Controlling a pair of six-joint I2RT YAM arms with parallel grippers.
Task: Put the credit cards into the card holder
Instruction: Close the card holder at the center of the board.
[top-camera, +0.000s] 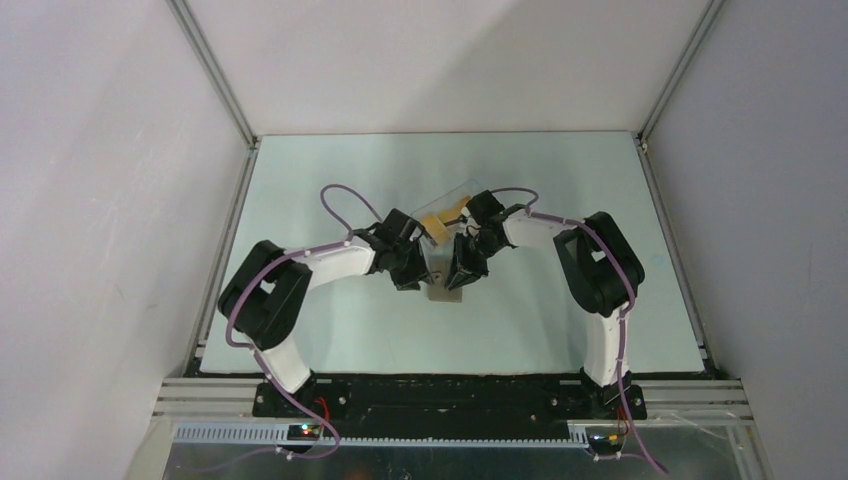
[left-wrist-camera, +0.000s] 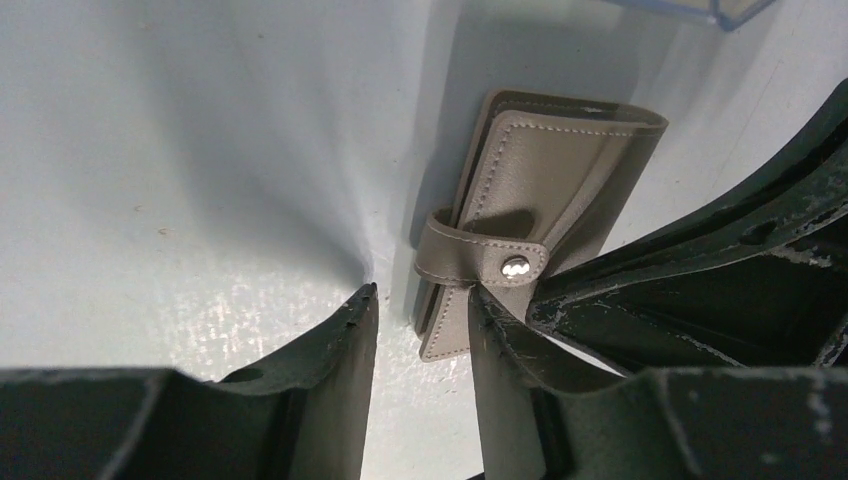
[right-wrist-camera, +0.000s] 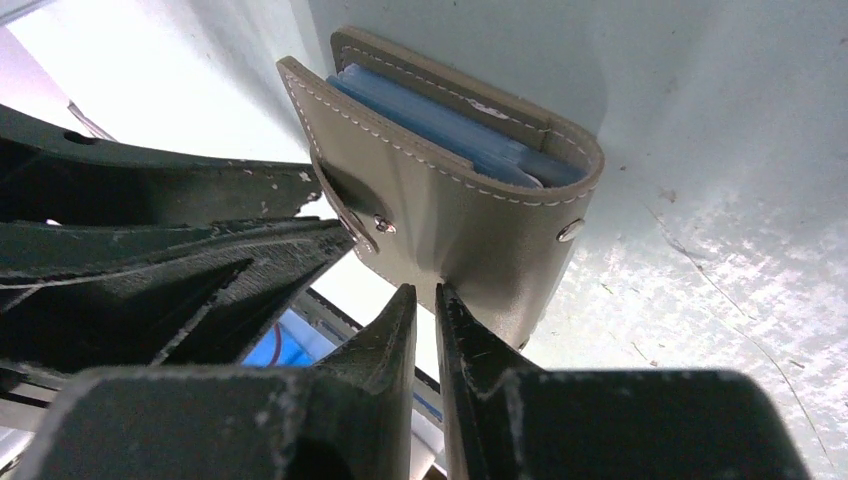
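Now, card holder (left-wrist-camera: 560, 180): it sits on the bench (top-camera: 330, 330) between your two arms, covers folded together. Whether it is lifted off the surface cannot be told.
Strap (left-wrist-camera: 470, 258): it wraps the covers and its stud looks unsnapped, but by my reading the pockets are not yet reachable.
Left fingers (left-wrist-camera: 362, 318): apart, with the strap's end in the gap and one tip touching the holder.
Right fingers (right-wrist-camera: 408, 315): nearly together at the lower edge of a cover. You cannot tell whether leather is pinched between them.
Inside the holder: blue sleeves show between the covers, and no orange card is visible.
Clear box (left-wrist-camera: 715, 10): it lies just behind the holder, and the credit cards (top-camera: 437, 220) lie orange inside it.
Risk, slip: if you tug the strap while the right side holds only a thin edge, the holder may twist free or skid.
Risk, crowding: both wrists are packed close, so a sideways pull could knock them together or nudge the box.
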